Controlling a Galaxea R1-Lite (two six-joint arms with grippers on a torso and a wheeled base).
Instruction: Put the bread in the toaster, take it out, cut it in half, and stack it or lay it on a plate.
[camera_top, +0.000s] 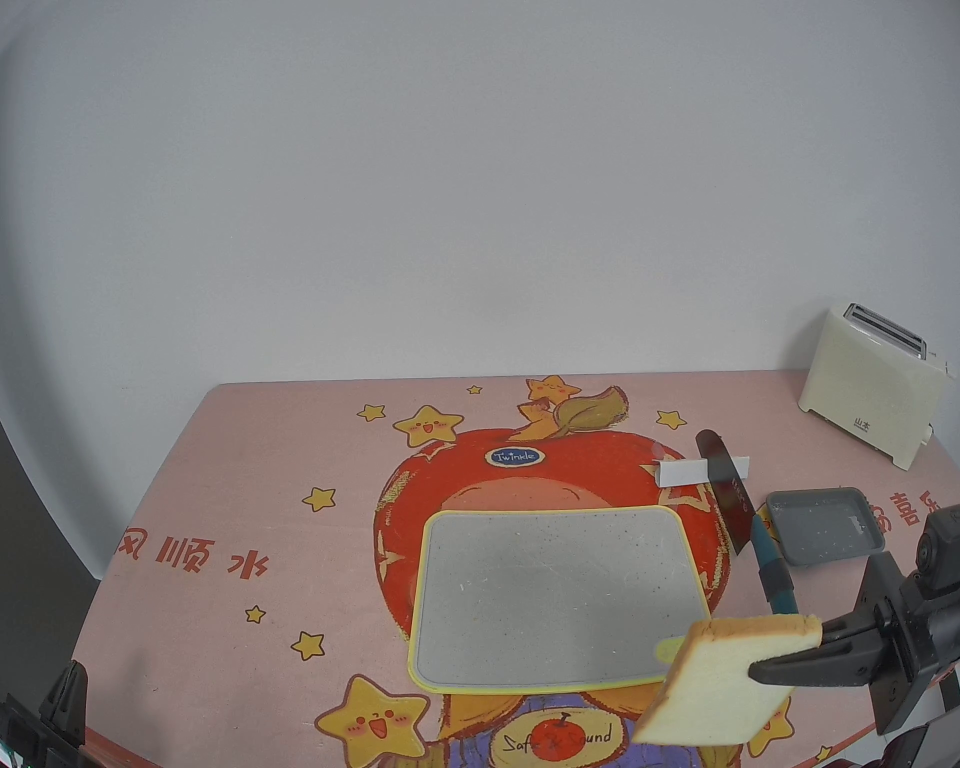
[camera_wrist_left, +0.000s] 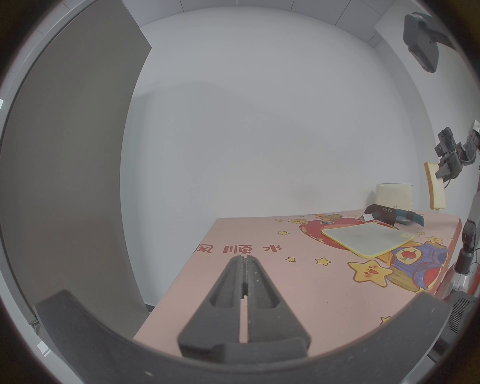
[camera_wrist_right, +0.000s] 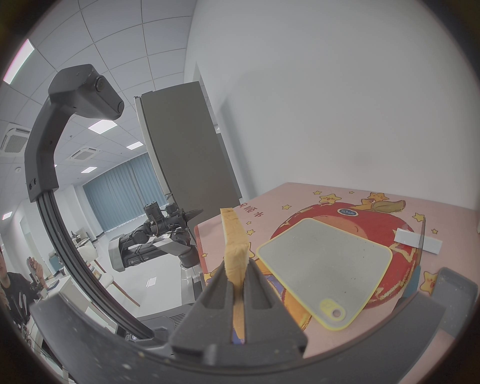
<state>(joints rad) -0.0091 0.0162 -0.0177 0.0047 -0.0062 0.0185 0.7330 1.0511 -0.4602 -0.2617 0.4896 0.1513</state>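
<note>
Bread, one pale slice with a brown crust, hung pinched in the right claw over the table. One toaster, one knife and one plate sat nearby. The left claw was closed.

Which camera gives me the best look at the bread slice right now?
Head view: the bread shows its broad face, pinched by the right gripper. Right wrist view sees the bread edge-on; left wrist view, small and far off.
</note>
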